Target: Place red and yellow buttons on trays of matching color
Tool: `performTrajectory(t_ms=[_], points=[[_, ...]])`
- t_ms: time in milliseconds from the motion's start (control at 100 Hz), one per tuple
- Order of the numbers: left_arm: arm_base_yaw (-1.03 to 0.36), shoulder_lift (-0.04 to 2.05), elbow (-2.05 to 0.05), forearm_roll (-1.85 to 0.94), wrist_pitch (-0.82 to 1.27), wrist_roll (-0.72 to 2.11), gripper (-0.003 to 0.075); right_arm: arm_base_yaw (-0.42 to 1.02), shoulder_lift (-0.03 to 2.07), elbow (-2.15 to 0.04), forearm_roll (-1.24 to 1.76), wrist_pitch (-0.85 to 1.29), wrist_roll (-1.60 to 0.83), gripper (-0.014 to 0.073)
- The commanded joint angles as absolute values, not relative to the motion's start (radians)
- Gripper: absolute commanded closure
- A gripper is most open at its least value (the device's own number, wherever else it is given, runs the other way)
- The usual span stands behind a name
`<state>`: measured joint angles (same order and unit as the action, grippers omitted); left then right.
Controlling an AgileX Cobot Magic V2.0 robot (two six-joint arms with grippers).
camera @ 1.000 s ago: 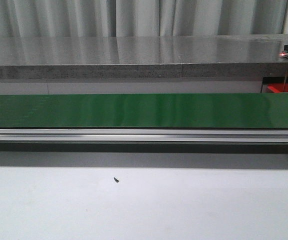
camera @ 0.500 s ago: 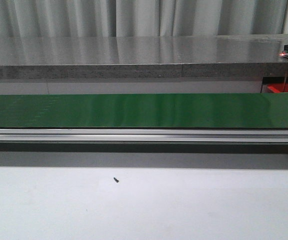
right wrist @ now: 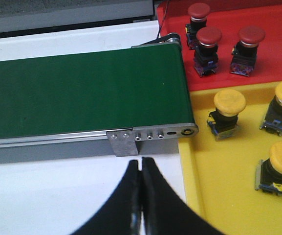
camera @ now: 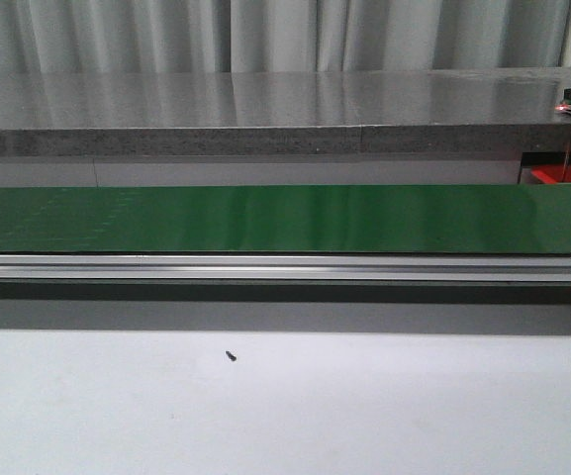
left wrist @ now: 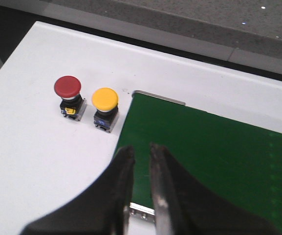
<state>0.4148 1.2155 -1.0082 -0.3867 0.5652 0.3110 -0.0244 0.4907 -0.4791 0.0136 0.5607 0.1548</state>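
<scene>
In the left wrist view a red button [left wrist: 67, 88] and a yellow button [left wrist: 105, 99] stand side by side on the white table, just off the end of the green belt [left wrist: 219, 152]. My left gripper [left wrist: 141, 152] hovers short of them over the belt's corner, slightly open and holding nothing. In the right wrist view the red tray [right wrist: 277, 54] holds three red buttons [right wrist: 208, 38]. The yellow tray [right wrist: 228, 186] holds three yellow buttons [right wrist: 229, 102]. My right gripper [right wrist: 141, 162] is shut and empty over the white table, beside the yellow tray and below the belt's end.
The green belt [camera: 285, 218] runs across the whole front view on an aluminium rail [camera: 285, 267], with a grey counter [camera: 265, 109] behind it. A small black screw [camera: 231, 355] lies on the white table. A corner of the red tray [camera: 567, 174] shows at far right.
</scene>
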Motion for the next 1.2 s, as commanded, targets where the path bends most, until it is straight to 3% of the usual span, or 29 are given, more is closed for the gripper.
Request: performTrajectory(t_ms=[0, 130, 230, 720, 1190], points=[[0.432, 1.268, -1.089, -0.408, 0.504, 0.299, 0.0430, -0.024, 0.491, -0.504, 0.008, 0.481, 0.151, 0.0715], [0.441, 1.361, -1.155, -0.411, 0.499, 0.299, 0.0195, -0.024, 0.491, -0.504, 0.008, 0.481, 0.151, 0.0715], [0.442, 1.432, -1.214, -0.417, 0.501, 0.268, 0.0097, -0.024, 0.491, -0.504, 0.008, 0.480, 0.151, 0.0715], [0.524, 1.814, -1.519, -0.413, 0.661, -0.040, 0.0102, -0.024, 0.491, -0.504, 0.009, 0.480, 0.151, 0.0715], [0.540, 1.978, -1.595, -0.442, 0.618, -0.071, 0.0102, -0.024, 0.491, -0.504, 0.021, 0.480, 0.152, 0.0715]])
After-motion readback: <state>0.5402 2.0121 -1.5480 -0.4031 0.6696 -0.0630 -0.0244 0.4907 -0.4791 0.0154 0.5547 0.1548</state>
